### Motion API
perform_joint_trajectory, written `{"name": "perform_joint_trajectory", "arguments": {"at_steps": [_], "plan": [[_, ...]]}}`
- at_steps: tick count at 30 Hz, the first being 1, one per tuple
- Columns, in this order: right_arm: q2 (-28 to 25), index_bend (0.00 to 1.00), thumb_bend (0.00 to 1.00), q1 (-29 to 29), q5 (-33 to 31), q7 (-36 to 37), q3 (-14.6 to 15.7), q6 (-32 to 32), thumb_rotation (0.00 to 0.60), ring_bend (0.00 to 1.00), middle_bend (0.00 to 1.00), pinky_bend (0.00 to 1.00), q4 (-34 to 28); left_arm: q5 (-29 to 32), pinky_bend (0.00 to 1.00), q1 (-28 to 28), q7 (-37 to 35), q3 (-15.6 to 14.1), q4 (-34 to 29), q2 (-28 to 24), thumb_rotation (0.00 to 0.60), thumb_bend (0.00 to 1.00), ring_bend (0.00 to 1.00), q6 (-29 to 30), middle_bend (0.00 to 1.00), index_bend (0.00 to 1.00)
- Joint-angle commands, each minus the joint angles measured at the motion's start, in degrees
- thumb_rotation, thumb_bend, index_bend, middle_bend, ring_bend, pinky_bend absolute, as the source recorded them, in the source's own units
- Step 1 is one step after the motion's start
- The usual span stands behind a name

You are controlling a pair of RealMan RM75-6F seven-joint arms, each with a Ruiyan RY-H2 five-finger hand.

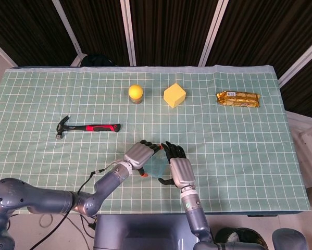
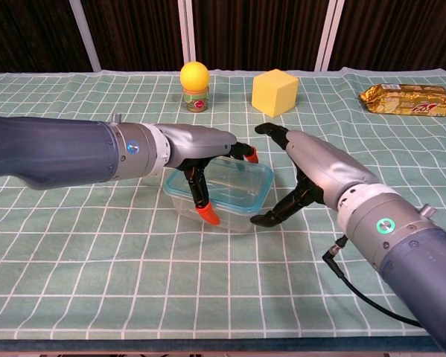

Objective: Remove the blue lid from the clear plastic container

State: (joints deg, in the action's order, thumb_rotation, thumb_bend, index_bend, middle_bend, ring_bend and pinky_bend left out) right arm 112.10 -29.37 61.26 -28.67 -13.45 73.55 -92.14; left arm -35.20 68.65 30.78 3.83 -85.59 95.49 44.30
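Note:
The clear plastic container [image 2: 234,195] with its blue lid [image 2: 241,177] stands on the green checked cloth near the front middle, and shows partly between the hands in the head view [image 1: 157,166]. My left hand [image 2: 205,155] reaches over its left half, orange-tipped thumb on the near wall and fingers over the far rim, gripping it. My right hand [image 2: 310,168] hangs open just beyond the container's right end, thumb low near the cloth and fingers arched above, a small gap away. The head view shows the left hand [image 1: 140,155] and the right hand [image 1: 179,169] close together.
A red-handled hammer [image 1: 88,127] lies at the left. Along the back are a yellow ball on a small jar [image 2: 195,84], a yellow cube [image 2: 275,91] and a gold snack packet [image 2: 407,100]. A black cable [image 2: 360,291] trails by my right wrist.

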Motion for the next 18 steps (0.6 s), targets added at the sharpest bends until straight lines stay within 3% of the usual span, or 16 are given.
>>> {"name": "perform_joint_trajectory", "arguments": {"at_steps": [1,18], "plan": [[0.08,0.0,0.2,0.02,-0.13,0.1,-0.14,-0.03,0.6,0.0,0.0,0.0,0.18,-0.25,0.39,-0.04,-0.01,-0.08,-0.19,-0.13,0.6,0.17,0.29,-0.11,0.25,0.14],[1.22,0.0,0.2,-0.78,-0.38,0.28,-1.71,0.14,0.6,0.0,0.0,0.0,-0.79,-0.38,0.39,0.3,0.55,-0.05,-0.21,0.38,0.6,0.17,0.29,-0.04,0.25,0.14]]}}
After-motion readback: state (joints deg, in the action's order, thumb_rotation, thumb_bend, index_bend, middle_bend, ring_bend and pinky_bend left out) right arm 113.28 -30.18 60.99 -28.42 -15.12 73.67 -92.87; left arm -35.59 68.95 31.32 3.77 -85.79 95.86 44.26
